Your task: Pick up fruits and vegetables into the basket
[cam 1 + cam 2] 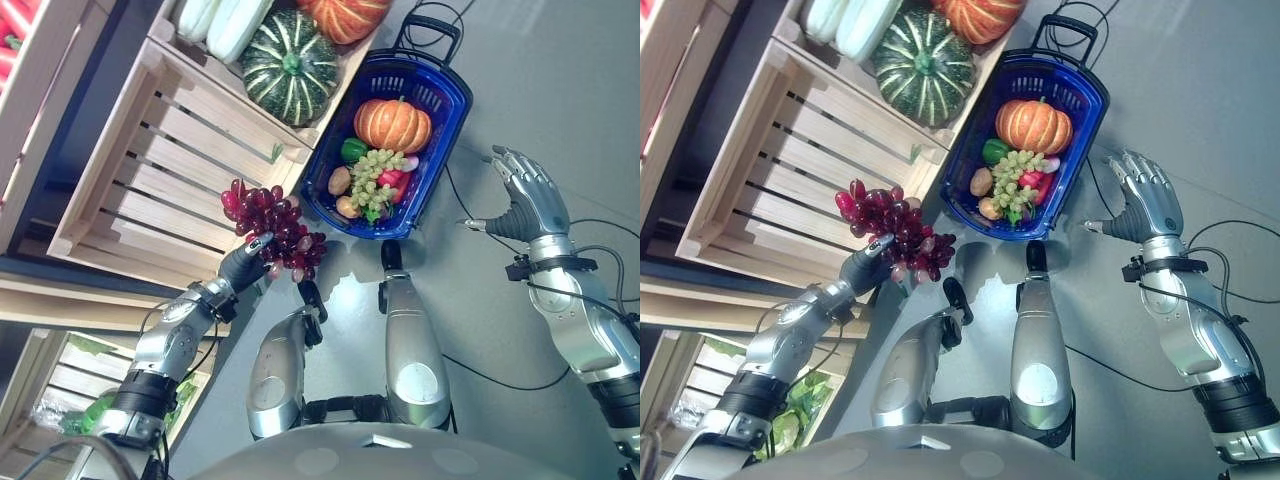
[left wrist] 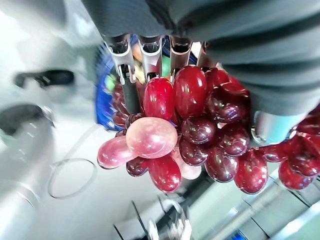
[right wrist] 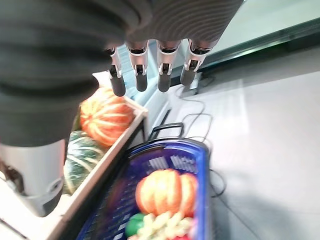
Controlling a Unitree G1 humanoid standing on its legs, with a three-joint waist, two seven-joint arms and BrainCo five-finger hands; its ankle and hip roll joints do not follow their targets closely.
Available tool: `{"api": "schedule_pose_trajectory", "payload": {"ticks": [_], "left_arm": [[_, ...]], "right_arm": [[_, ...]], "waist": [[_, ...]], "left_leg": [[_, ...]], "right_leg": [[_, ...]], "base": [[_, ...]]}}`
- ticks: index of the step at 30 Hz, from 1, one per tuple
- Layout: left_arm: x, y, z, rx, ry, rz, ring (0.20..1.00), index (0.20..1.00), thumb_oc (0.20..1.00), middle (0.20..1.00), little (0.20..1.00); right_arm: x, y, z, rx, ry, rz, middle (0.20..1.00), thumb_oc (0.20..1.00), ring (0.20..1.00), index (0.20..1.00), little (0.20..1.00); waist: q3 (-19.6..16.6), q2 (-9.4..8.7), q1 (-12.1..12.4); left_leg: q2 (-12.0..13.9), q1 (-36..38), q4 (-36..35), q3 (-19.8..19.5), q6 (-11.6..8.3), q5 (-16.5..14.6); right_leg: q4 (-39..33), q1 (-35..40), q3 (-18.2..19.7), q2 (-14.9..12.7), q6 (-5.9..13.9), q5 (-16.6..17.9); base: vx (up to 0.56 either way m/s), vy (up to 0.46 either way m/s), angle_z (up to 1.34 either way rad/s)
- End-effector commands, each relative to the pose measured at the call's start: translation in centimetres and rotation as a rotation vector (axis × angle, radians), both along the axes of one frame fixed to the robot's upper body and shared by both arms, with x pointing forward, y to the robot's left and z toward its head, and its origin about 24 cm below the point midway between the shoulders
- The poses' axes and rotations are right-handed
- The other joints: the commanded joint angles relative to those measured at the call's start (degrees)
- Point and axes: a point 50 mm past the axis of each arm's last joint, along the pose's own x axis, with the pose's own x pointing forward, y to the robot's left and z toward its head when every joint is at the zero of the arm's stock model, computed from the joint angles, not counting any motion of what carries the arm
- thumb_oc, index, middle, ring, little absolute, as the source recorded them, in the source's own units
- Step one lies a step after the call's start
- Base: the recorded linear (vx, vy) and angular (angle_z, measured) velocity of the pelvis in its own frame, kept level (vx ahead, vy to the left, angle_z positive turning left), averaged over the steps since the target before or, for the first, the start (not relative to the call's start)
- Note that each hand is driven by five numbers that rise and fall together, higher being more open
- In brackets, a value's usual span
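My left hand (image 1: 248, 262) is curled round a bunch of red grapes (image 1: 272, 226), held in the air over the floor, just short of the blue basket (image 1: 448, 130) and beside the empty wooden crate (image 1: 150, 170). My right hand (image 1: 525, 195) hangs on the basket's other side, fingers relaxed and apart, holding nothing. The basket already carries an orange pumpkin (image 1: 392, 124), green grapes (image 1: 370, 176) and other small produce. I judge the loose bunch could slip or shed berries, or catch the basket's near rim and spill onto the floor. My fingers are partly buried among the berries, so I cannot tell how firm the grip is.
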Motion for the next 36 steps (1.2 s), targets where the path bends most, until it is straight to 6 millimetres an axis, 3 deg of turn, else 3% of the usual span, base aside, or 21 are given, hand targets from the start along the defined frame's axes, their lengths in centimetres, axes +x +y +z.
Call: {"api": "schedule_pose_trajectory", "payload": {"ticks": [1,4,7,13,16,20,27,33,36], "left_arm": [[-0.6,2.6,4.2,0.222,-0.291,0.060,0.200,0.200,0.200,0.200,0.200],[-0.9,3.4,7.0,0.507,-0.551,0.135,0.200,0.200,0.200,0.200,0.200],[-1.6,3.9,9.4,0.638,-0.748,0.175,0.200,0.200,0.200,0.200,0.200],[-2.6,3.2,11.2,0.714,-0.956,0.260,0.200,0.200,0.200,0.200,0.200],[-2.7,2.7,11.7,0.746,-1.028,0.311,0.200,0.200,0.200,0.200,0.200],[-2.5,2.2,12.1,0.798,-1.105,0.397,0.200,0.200,0.200,0.200,0.200],[-1.7,2.1,12.5,0.867,-1.108,0.565,0.200,0.200,0.200,0.200,0.200],[-1.8,1.3,14.1,0.903,-1.295,0.785,0.200,0.200,0.200,0.200,0.200],[-1.6,0.8,14.6,0.972,-1.392,0.851,0.200,0.200,0.200,0.200,0.200]], "right_arm": [[-0.4,2.0,-2.2,0.559,0.286,0.160,1.000,1.000,1.000,1.000,1.000],[-1.2,3.5,-3.4,0.918,0.421,0.315,1.000,1.000,1.000,1.000,1.000],[-2.6,5.3,-4.5,1.280,0.573,0.462,1.000,1.000,1.000,1.000,1.000],[-4.8,9.5,-7.2,1.638,0.802,0.555,1.000,1.000,1.000,1.000,1.000],[-5.0,11.0,-6.5,1.786,0.752,0.651,1.000,1.000,1.000,1.000,1.000],[-4.9,11.5,-5.4,1.819,0.625,0.714,1.000,1.000,1.000,1.000,1.000],[-4.6,11.1,-1.1,1.588,0.302,0.807,1.000,1.000,1.000,1.000,1.000],[-5.0,13.2,1.1,1.589,0.377,1.044,1.000,1.000,1.000,1.000,1.000],[-4.7,13.9,1.6,1.559,0.368,1.046,1.000,1.000,1.000,1.000,1.000]], "waist": [[-5.2,-3.56,1.8],[-6.2,-4.88,3.2],[-7.6,-5.84,4.1],[-9.4,-6.18,4.8],[-10.1,-6.21,5.1],[-10.9,-6.21,5.1],[-11.3,-5.71,4.0],[-11.2,-5.72,4.6],[-11.3,-6.02,5.2]], "left_leg": [[-1.4,-2.8,5.2,-2.6,3.13,-5.4],[-1.1,-2.5,5.3,-3.5,2.92,-5.2],[-0.7,-1.4,4.2,-3.7,2.70,-4.8],[-0.7,0.8,1.7,-3.7,2.46,-3.7],[-0.7,1.7,0.9,-3.8,2.47,-3.5],[-0.8,2.1,0.3,-3.9,2.37,-3.3],[-1.0,3.3,-0.7,-3.9,2.12,-3.4],[-1.1,3.5,-0.8,-4.2,1.79,-3.8],[-1.0,3.7,-0.9,-4.4,1.51,-3.7]], "right_leg": [[-3.4,6.2,-0.4,-3.7,5.23,-3.7],[-4.3,7.7,-1.6,-3.5,5.11,-3.5],[-5.8,9.5,-2.6,-3.2,5.35,-3.1],[-7.9,11.6,-3.0,-3.1,5.79,-2.3],[-8.6,12.6,-3.2,-3.1,5.94,-2.3],[-9.2,13.0,-3.3,-3.2,6.19,-2.1],[-9.9,13.6,-2.4,-3.4,6.70,-2.1],[-10.1,14.1,-2.4,-3.8,7.03,-2.5],[-10.3,14.5,-2.9,-4.0,7.29,-2.4]], "base": [[0.01,-0.185,0.28],[0.02,-0.179,0.26],[0.05,-0.136,0.16],[0.02,-0.028,0.06],[0.03,-0.015,0.05],[0.02,0.000,0.04],[0.00,0.037,0.00],[-0.01,0.012,-0.02],[-0.02,-0.057,0.02]]}}
